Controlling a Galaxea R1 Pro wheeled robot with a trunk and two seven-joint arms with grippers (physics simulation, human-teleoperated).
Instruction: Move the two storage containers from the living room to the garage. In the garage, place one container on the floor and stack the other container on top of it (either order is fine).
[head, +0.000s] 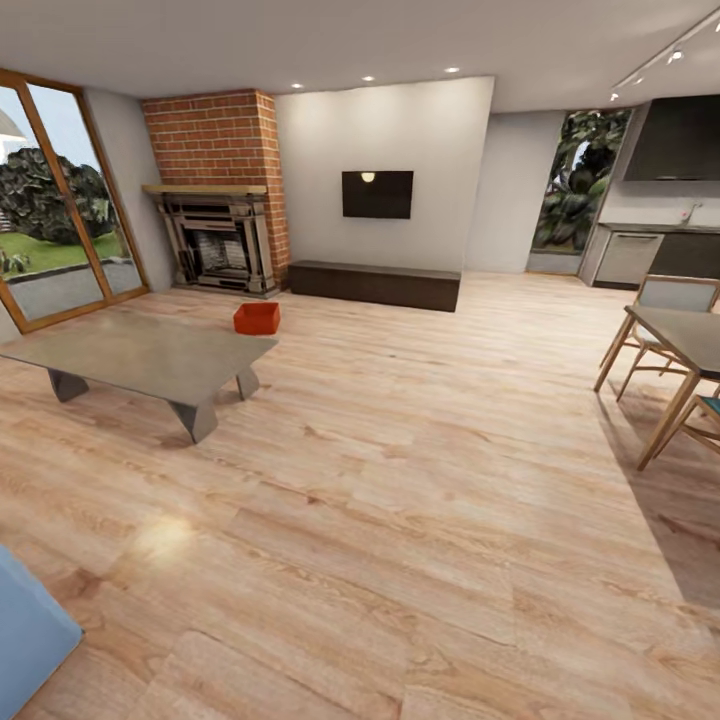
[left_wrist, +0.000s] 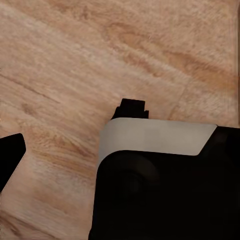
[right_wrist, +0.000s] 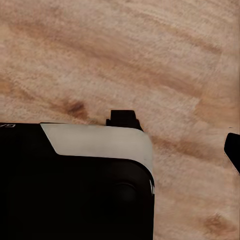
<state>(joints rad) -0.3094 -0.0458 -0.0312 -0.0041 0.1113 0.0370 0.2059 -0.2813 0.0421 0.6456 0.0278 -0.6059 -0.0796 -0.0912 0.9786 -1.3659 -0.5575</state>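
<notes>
Looking across living room wood floor; orange container sitting upper left behind grey table, bench beyond. Both grippers open and empty.

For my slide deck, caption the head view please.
Living room: one orange container on wood floor beyond the low table.

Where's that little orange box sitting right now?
In the head view the orange box sits on the wood floor at the far left of the room, just behind the low grey table and in front of the brick fireplace.
</notes>
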